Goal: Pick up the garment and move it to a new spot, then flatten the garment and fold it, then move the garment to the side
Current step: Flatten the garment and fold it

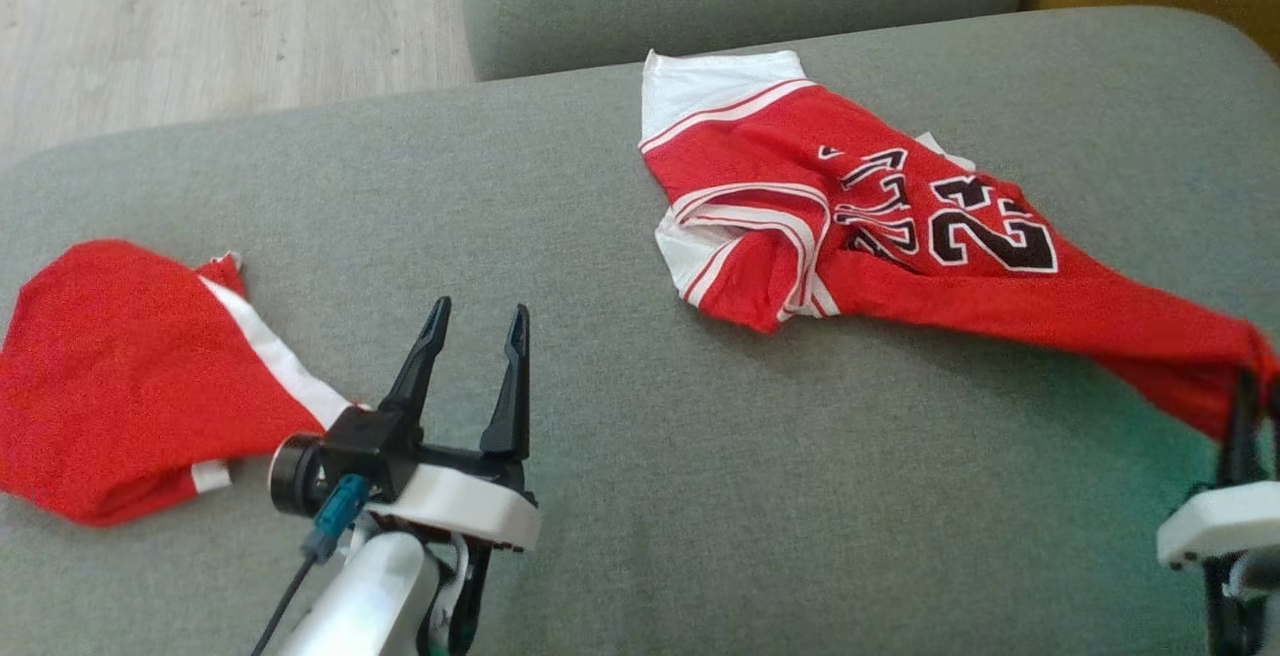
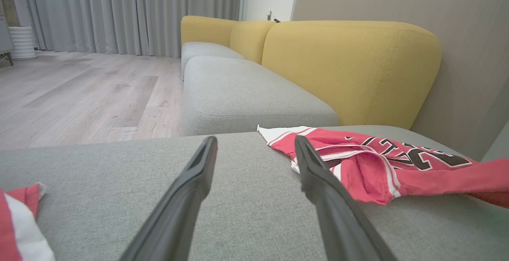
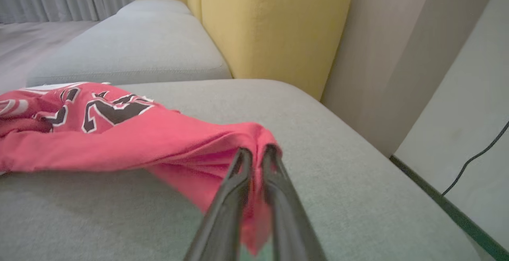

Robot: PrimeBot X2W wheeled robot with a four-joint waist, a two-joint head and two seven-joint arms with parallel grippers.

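Starting the pickup, I judged: left of centre on the grey cushion point(image 1: 700, 496) the left gripper point(image 1: 479, 311) hovered wide open, empty; right of centre lay the red jersey point(image 1: 900, 286), one drawn-out corner pinched in the closed right gripper point(image 3: 256, 151). Next: lift it clear. Its bunched lettering point(image 1: 990, 226) was partly hidden.

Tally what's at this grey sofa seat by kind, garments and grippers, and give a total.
Garments: 2, the numbered jersey and a red-and-white garment.
Grippers: 2, the left gripper open, the right gripper shut on the numbered jersey.
Total: 4
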